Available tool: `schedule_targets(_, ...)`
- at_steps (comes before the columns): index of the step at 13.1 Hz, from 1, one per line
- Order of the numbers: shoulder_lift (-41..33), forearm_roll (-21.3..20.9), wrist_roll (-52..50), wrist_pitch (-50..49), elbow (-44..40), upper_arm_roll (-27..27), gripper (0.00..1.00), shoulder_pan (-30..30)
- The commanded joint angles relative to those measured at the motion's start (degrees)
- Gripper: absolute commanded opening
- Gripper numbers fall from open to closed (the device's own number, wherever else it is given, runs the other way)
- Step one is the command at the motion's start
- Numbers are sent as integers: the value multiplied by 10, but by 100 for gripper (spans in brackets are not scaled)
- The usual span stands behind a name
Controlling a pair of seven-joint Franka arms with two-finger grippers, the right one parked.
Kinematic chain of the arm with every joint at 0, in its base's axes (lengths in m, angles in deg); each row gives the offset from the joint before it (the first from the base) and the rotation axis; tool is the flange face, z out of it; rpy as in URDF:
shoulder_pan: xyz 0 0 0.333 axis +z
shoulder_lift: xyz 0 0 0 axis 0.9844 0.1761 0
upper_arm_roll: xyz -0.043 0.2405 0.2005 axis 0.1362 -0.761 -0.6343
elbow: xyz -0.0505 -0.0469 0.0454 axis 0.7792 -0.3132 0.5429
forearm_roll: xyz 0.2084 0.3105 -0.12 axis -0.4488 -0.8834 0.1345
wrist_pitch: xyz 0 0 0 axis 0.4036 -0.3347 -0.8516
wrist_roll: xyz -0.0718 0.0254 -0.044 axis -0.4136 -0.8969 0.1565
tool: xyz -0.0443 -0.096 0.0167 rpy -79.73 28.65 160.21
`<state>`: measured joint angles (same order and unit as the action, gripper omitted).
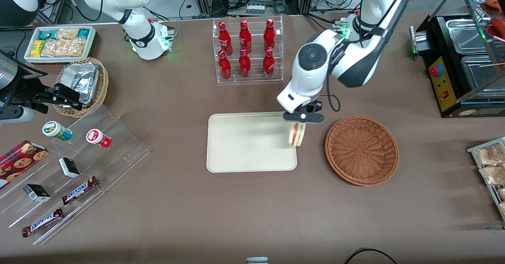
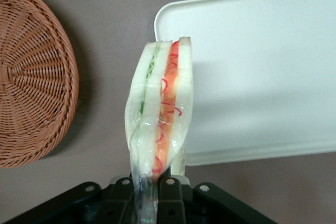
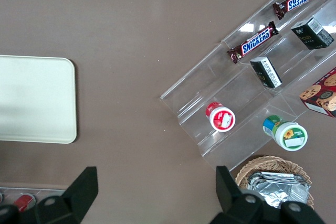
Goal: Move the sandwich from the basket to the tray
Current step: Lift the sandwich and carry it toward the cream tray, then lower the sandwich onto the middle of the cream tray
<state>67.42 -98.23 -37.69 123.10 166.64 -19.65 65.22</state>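
Brown cloth is covering the whole table (image 1: 252,216), and on it we are working between the tray (image 1: 236,145) and the basket (image 1: 361,150), which is sitting empty just beside the tray toward the working arm's end. Our gripper (image 1: 303,118) is hanging over the tray's edge nearest the basket, its fingers (image 2: 167,186) pinched shut on the wrapper of the sandwich (image 1: 297,134), so the wedge is dangling below it, clear of the tray as far as we can judge. In the wrist view the sandwich (image 2: 160,114) is showing its cut edge, green and red layers between white bread, with the tray's corner (image 2: 168,17) just beside it and the basket (image 2: 31,77) off to one side. We are judging the carry as nearly done, with the setting down as the step in hand. To do it well, we should be bringing the sandwich further in over the tray's bare middle, since a release here at the rim could leave it tipped on the edge or on the cloth. Lowering until the bread is touching the tray before the fingers part should be keeping it from toppling, as the soft wrapper is giving little support.
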Motion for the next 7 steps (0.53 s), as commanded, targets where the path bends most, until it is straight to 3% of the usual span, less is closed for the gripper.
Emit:
schedule_targets(1, 71, -44, -93, -7, -67, 22, 0, -2)
schedule_targets(3, 101, -94, -173, -6, -84, 34, 0, -2)
schedule_targets(7, 128, -100, -187, 10, -102, 53, 0, -2)
